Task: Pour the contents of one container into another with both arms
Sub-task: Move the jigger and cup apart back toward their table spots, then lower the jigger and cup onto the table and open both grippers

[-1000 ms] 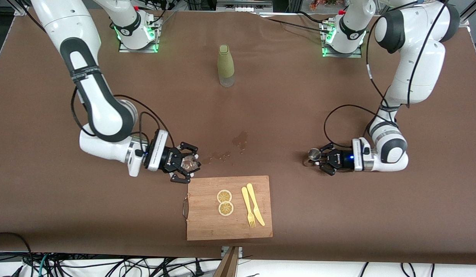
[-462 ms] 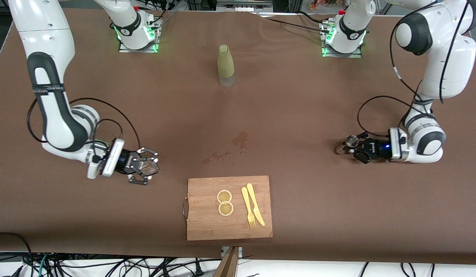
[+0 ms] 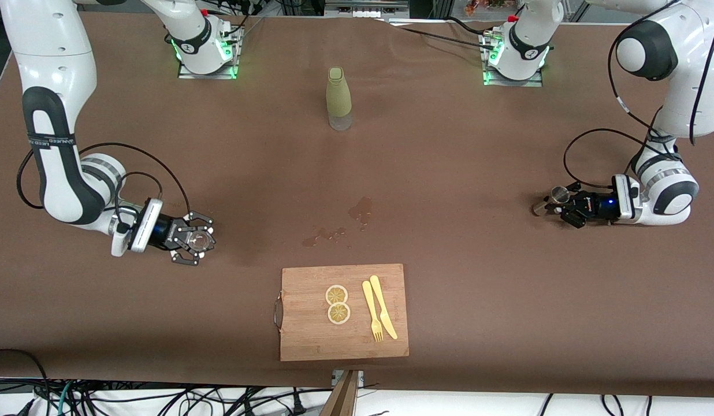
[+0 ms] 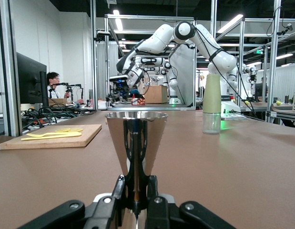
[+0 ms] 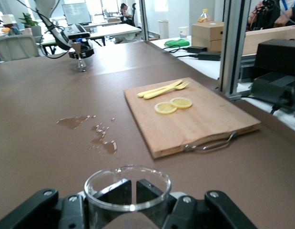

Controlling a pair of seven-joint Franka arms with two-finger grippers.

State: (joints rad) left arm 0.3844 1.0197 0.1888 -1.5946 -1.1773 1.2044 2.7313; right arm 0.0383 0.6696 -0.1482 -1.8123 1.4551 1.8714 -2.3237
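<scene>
Left hand [image 3: 556, 203] grips steel cup [image 3: 557, 194]; right hand [image 3: 196, 241] clear glass [image 3: 197, 240].

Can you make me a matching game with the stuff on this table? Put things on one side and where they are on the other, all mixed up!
Things:
1. lemon slices
2. clear glass
3. metal cup
4. green bottle

Places:
A. in the left gripper
B. standing alone, between the two arm bases
C. on the wooden board
D. in the right gripper

Pairs: 1-C, 2-D, 3-A, 4-B
</scene>
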